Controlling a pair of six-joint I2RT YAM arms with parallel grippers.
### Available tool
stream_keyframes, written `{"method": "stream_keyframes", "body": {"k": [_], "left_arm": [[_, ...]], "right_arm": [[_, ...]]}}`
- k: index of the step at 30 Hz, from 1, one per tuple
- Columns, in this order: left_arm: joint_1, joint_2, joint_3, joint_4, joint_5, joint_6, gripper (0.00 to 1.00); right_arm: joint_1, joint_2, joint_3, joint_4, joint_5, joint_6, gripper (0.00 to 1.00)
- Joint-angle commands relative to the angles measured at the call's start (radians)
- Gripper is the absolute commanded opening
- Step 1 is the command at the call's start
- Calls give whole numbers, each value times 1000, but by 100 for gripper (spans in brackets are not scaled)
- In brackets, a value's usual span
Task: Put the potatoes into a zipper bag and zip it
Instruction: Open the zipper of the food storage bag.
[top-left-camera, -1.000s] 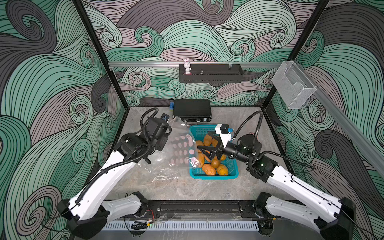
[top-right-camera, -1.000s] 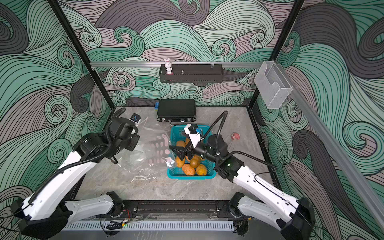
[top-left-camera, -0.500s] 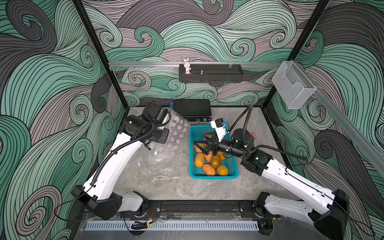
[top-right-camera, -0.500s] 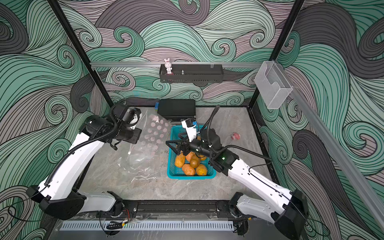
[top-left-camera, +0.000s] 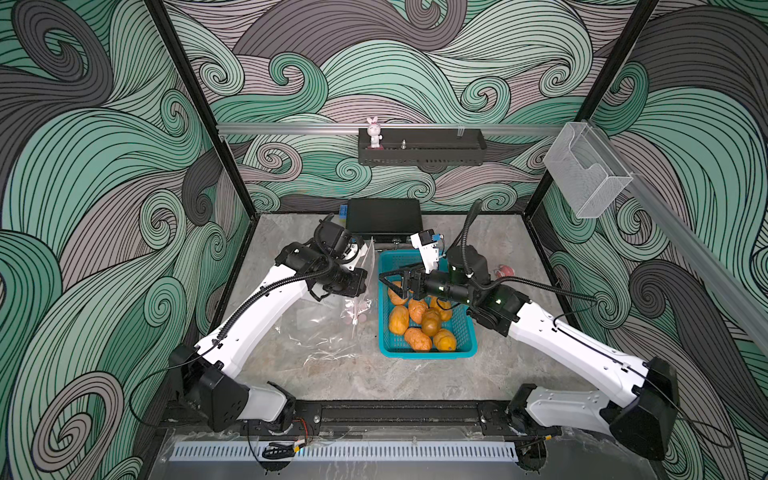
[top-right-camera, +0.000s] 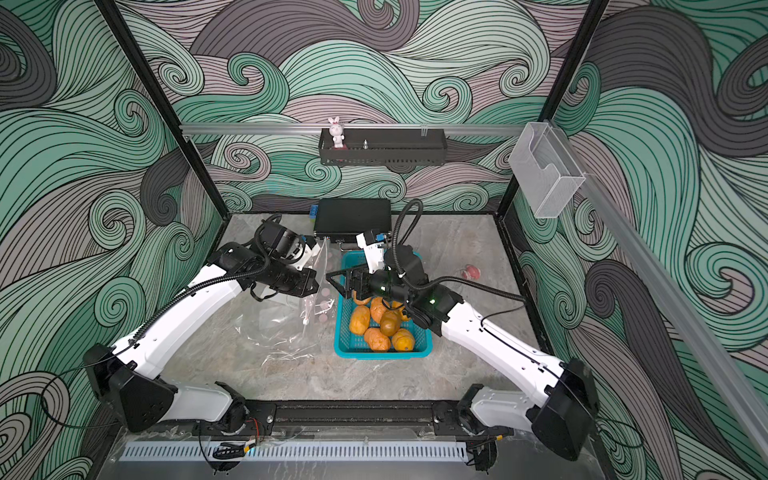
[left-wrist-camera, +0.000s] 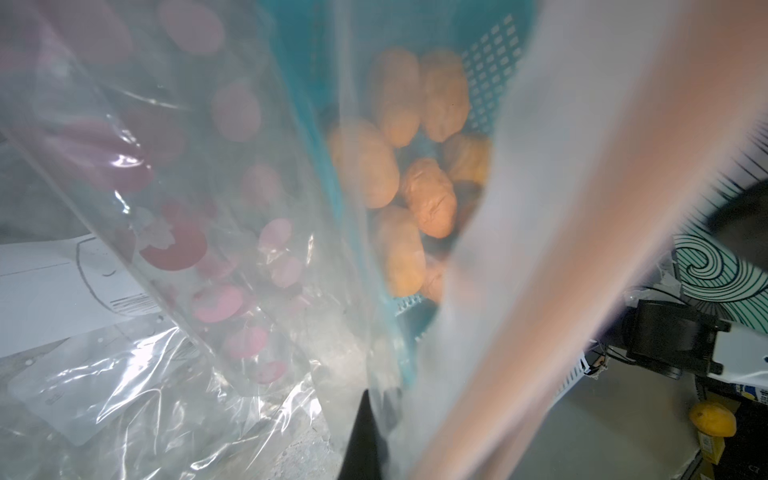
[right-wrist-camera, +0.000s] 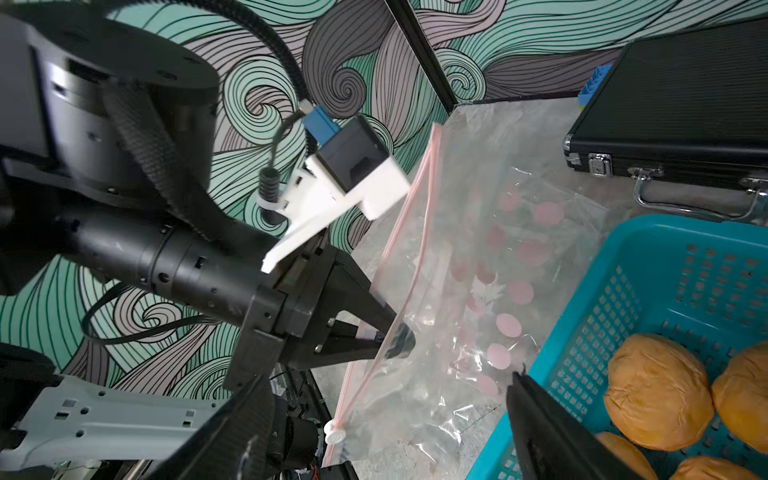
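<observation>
Several orange-tan potatoes lie in a teal basket. A clear zipper bag with pink dots lies left of the basket, its mouth edge lifted. My left gripper is shut on that edge. The bag's white slider sits at the low end of the pink zip line. My right gripper is open over the basket's left rim, facing the bag and holding nothing. Through the bag film the left wrist view shows the potatoes.
A black case lies behind the basket at the back wall. A small pink object rests right of the basket. A black shelf with a rabbit figure hangs on the back wall.
My left arm has lowered the bag's edge and carried it right, up to the basket. My right gripper has drawn back along the basket's left rim toward the bag, its jaws slightly narrower.
</observation>
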Motion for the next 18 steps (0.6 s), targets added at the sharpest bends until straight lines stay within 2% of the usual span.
{"method": "stream_keyframes", "body": {"k": [1, 7, 12, 16, 18], "left_arm": [[-6, -11, 5, 46, 43, -18, 0], [-15, -7, -7, 43, 21, -4, 0], [-24, -1, -8, 32, 0, 8, 0], [-30, 1, -11, 33, -10, 11, 0], [-33, 1, -14, 33, -18, 11, 0]], "right_arm": [[4, 51, 62, -72, 24, 17, 82], [18, 131, 132, -109, 34, 16, 76], [30, 209, 206, -157, 56, 10, 65], [62, 249, 255, -206, 118, -24, 62], [74, 264, 263, -218, 158, -29, 51]]}}
